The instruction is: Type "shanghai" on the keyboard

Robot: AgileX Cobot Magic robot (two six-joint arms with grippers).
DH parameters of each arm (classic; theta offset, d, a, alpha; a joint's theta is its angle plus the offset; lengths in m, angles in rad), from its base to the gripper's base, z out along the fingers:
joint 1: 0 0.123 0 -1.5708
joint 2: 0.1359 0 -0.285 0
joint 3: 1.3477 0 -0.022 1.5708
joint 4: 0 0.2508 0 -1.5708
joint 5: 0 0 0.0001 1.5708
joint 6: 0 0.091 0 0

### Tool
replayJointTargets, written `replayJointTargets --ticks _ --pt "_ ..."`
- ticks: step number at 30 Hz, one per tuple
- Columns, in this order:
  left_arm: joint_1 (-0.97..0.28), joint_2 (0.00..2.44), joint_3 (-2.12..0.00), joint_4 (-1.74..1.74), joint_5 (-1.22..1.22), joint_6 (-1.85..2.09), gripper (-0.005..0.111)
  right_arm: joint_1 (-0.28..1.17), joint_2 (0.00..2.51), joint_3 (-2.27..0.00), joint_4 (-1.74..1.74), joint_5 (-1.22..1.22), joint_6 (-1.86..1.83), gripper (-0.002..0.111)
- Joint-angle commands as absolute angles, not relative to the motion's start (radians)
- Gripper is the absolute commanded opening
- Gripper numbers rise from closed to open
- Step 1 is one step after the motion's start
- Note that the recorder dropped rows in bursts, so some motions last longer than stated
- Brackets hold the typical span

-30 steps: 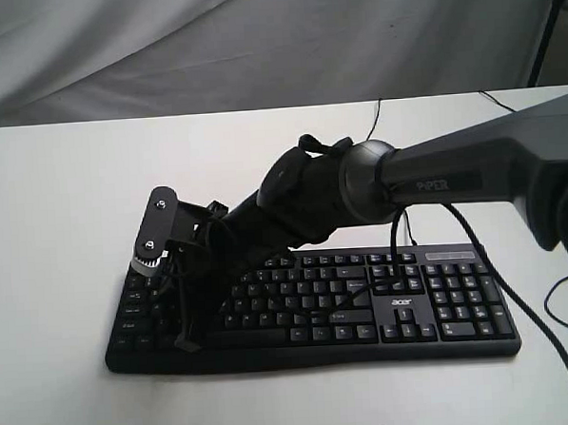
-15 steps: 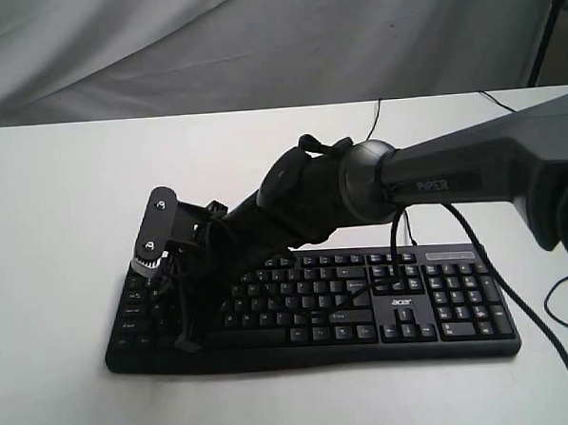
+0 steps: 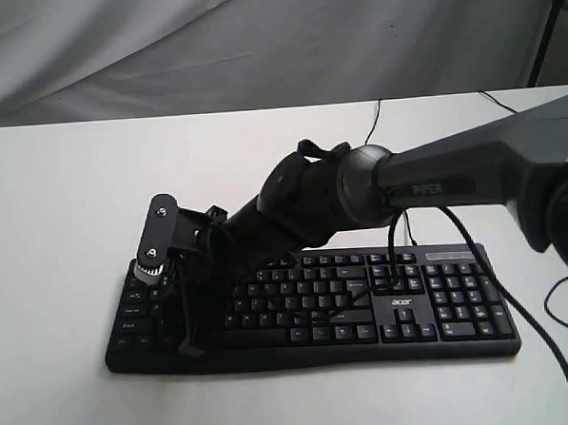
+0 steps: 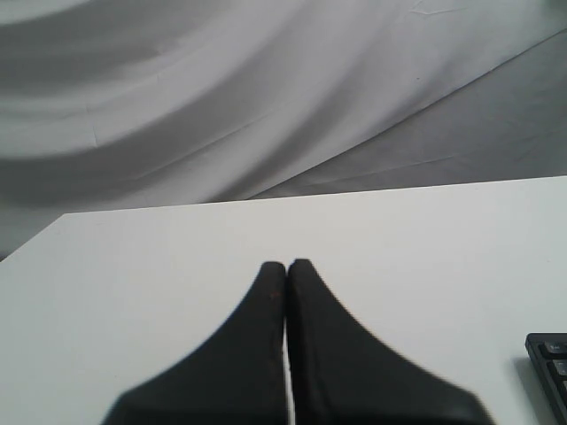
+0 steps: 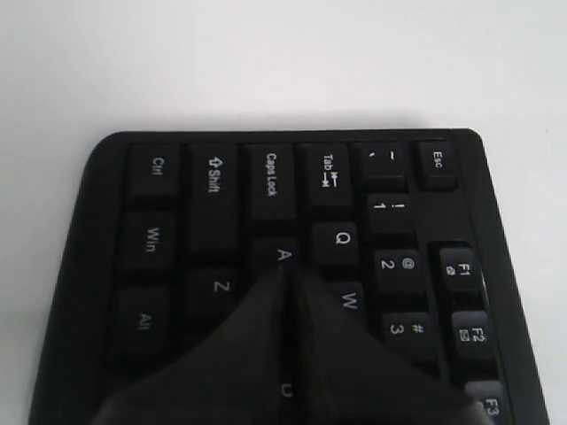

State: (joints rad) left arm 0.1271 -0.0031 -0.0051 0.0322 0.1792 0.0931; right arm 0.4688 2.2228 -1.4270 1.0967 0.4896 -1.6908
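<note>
Black right fingers [image 5: 241,341] closed at keyboard [image 5: 106,266] A, legible wrist-only; left fingers [image 4: 244,350] closed

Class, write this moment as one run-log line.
right gripper: shut, tips at A key | left gripper: shut, above table beside keyboard

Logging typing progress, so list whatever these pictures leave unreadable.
Right wrist view: right gripper hides keys beside the A key; whether its tip presses one is unclear.
Exterior view: the arm hides part of the keyboard; legends too small.
Left wrist view: only a keyboard corner shows, cut by the edge.
</note>
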Motion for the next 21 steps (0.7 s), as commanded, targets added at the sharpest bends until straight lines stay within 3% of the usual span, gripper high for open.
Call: replayJointTargets --ticks 1,21 --pt "0.123 0.000 0.000 0.032 0.174 0.090 0.001 0.469 2.223 -1.432 1.085 0.507 -1.702 0.000" --pt "0.123 0.000 0.000 0.032 0.174 0.090 0.001 0.469 2.168 -1.432 1.071 0.545 -1.690 0.000"
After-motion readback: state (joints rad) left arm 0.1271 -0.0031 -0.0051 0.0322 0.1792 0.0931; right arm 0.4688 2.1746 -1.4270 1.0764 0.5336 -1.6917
